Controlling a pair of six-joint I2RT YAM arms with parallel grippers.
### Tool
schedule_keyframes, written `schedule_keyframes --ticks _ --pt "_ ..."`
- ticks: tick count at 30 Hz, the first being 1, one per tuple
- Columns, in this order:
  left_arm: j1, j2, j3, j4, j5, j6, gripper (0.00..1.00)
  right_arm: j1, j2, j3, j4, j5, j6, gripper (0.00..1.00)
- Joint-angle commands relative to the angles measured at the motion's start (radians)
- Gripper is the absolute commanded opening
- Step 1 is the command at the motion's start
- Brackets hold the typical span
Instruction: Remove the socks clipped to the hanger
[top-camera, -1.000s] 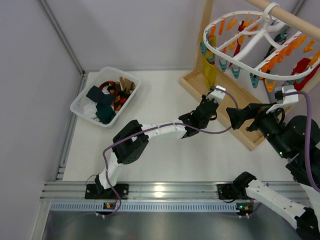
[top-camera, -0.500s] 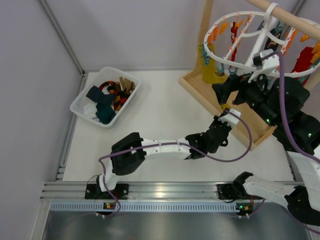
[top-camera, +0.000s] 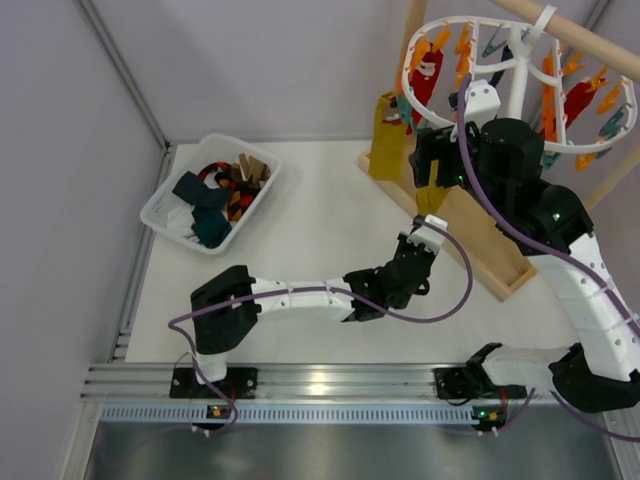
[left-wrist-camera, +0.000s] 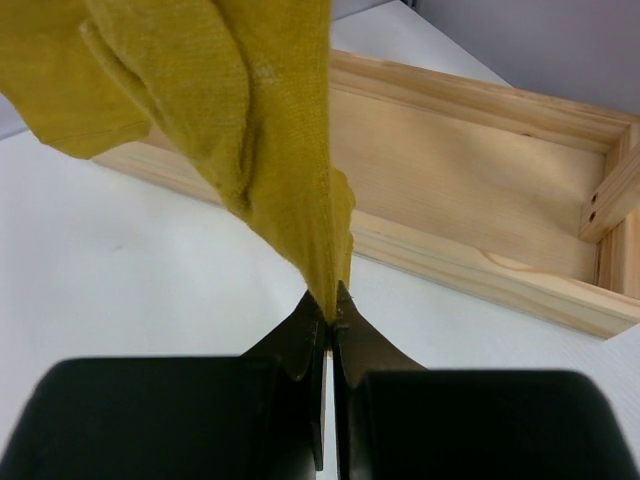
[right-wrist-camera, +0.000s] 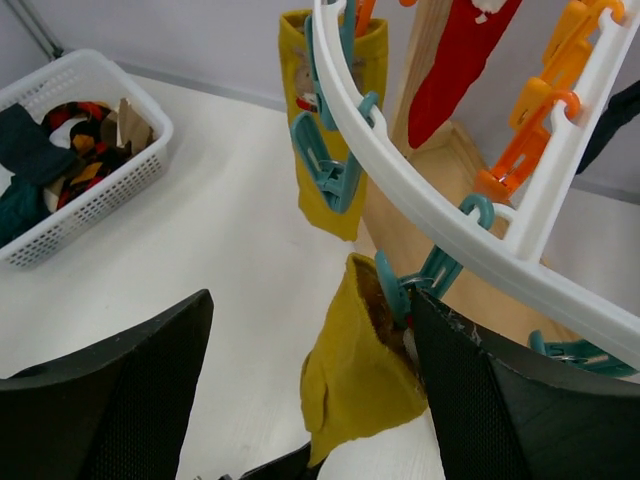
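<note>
1. The table (top-camera: 320, 290) filled the overhead view, with the wooden stand (top-camera: 480, 240) running from centre out towards 3 o'clock.
2. The hanger (right-wrist-camera: 450, 225) hung from the stand's rail at 1 o'clock, ringed with orange and teal clips. A white basket (right-wrist-camera: 100, 190) of mixed items sat at 10 o'clock.
3. The right gripper (right-wrist-camera: 310, 300) was under the rim with its fingers spread wide and nothing held. One mustard sock (right-wrist-camera: 355, 380) dangled between them.
4. The left gripper (left-wrist-camera: 328, 315), near the middle of the table, was pinched tight on that sock's lowest tip.
5. That sock was clipped at its upper edge by a teal clip (right-wrist-camera: 400, 290) at 6 o'clock of the rim as the right wrist saw it. It reached down to the left fingers and looked pulled taut.
6. A second mustard sock (right-wrist-camera: 345, 215) hung at 12 o'clock of that view. A red sock (right-wrist-camera: 455, 60) hung at 1 o'clock, and both were clipped.
7. The sock looked light, limp and stretchy, so a pull from the tip would probably stretch it before the clip let go.
8. A firmer hold would likely be on the doubled fabric just under the clip, where the open right fingers already straddled it.
</note>
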Motion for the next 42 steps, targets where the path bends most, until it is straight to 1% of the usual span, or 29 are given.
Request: schedule_keyframes --ticks 1,4,8,10,14,17,18,24,28,32,35,36,37,41,42 --pt "-0.001 -0.075 -0.04 0.041 -0.011 -0.044 0.0 -0.044 -0.015 0.037 0.003 -0.009 -0.018 0.77" --pt "0.001 -0.095 -0.065 0.041 -0.006 -0.062 0.0 -0.087 -0.035 0.008 0.012 -0.069 -0.008 0.77" --pt "0.001 -0.109 -0.1 0.041 0.005 -0.084 0.0 -0.142 -0.084 -0.052 0.052 -0.194 0.001 0.77" --pt "0.001 -0.115 -0.108 0.042 0.009 -0.087 0.0 -0.172 -0.084 -0.061 0.057 -0.236 0.001 0.77" --pt "0.001 -0.123 -0.12 0.041 0.021 -0.092 0.0 -0.218 -0.072 -0.074 0.077 -0.271 -0.002 0.77" --pt "0.001 -0.128 -0.123 0.041 0.035 -0.093 0.0 -0.226 -0.047 -0.078 0.101 -0.29 0.002 0.75" --pt "0.001 -0.129 -0.123 0.041 0.04 -0.095 0.0 -0.225 -0.038 -0.077 0.106 -0.325 0.005 0.73" --pt "0.001 -0.132 -0.125 0.041 0.072 -0.102 0.0 -0.226 -0.004 -0.109 0.178 -0.334 0.018 0.7" --pt "0.001 -0.135 -0.128 0.041 0.09 -0.102 0.0 -0.225 -0.026 -0.15 0.235 -0.301 0.019 0.67" --pt "0.001 -0.14 -0.134 0.041 0.104 -0.11 0.0 -0.225 -0.026 -0.161 0.261 -0.255 0.021 0.67" --pt "0.001 -0.144 -0.14 0.041 0.113 -0.116 0.0 -0.226 -0.018 -0.167 0.265 -0.215 0.021 0.71" --pt "0.001 -0.146 -0.142 0.041 0.118 -0.118 0.0 -0.228 -0.018 -0.172 0.264 -0.201 0.022 0.75" --pt "0.001 -0.15 -0.146 0.041 0.123 -0.122 0.0 -0.229 -0.018 -0.181 0.267 -0.205 0.027 0.76" --pt "0.001 -0.166 -0.159 0.041 0.146 -0.127 0.0 -0.271 -0.041 -0.218 0.297 -0.276 0.047 0.78" --pt "0.001 -0.167 -0.165 0.041 0.15 -0.128 0.0 -0.28 -0.046 -0.221 0.299 -0.321 0.05 0.79"
